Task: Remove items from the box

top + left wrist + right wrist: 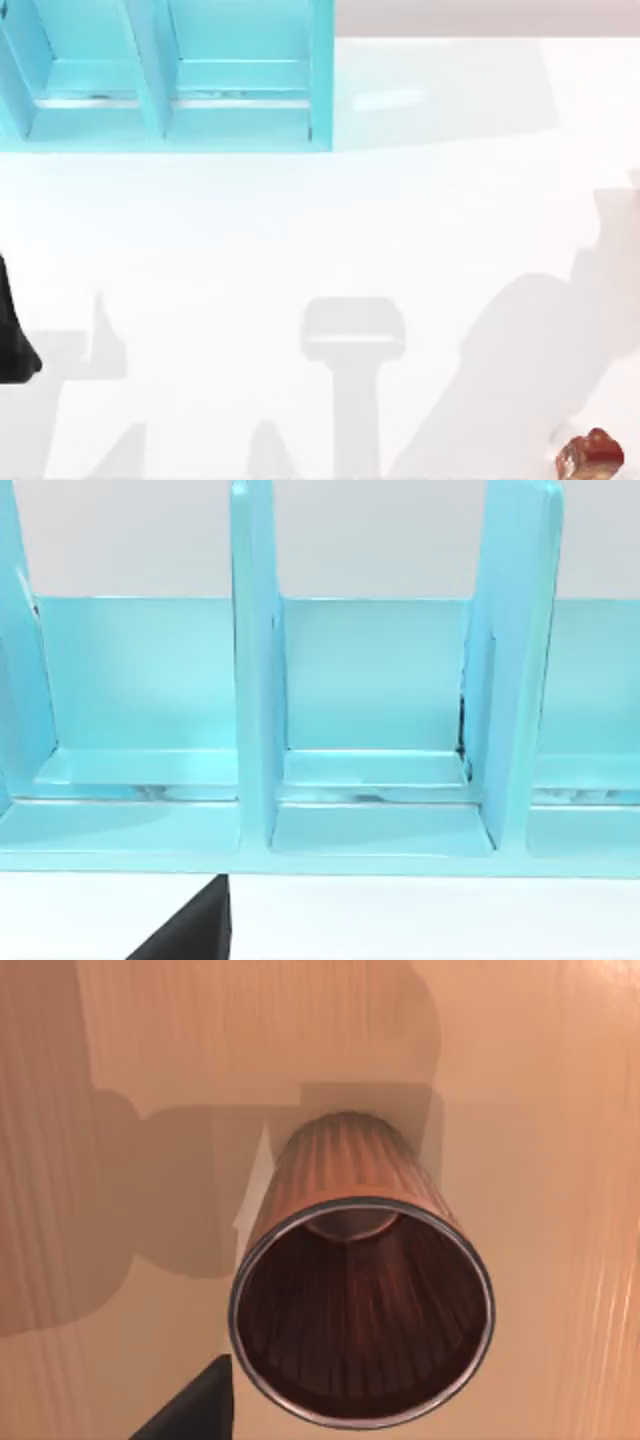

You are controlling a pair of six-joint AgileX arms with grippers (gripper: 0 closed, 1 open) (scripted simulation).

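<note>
The small tapered cup (360, 1310) stands upright on a tan ribbed surface (520, 1080), seen from straight above in the right wrist view. Its inside is dark reddish-brown and its sides pinkish-brown. My right gripper (195, 1412) hovers over it, a dark part of it showing beside the cup's rim without touching it. I cannot tell whether that tan surface is the box. The glossy orange-red and brown piece (590, 456) lies on the white table (320, 250) at the front right. My left gripper (190, 935) faces a light blue divided rack (380, 710).
The light blue rack (170, 80) stands at the table's back left with open, empty compartments between upright dividers. A black part of my left arm (15, 340) sits at the table's left edge. Grey shadows cross the table's front and right.
</note>
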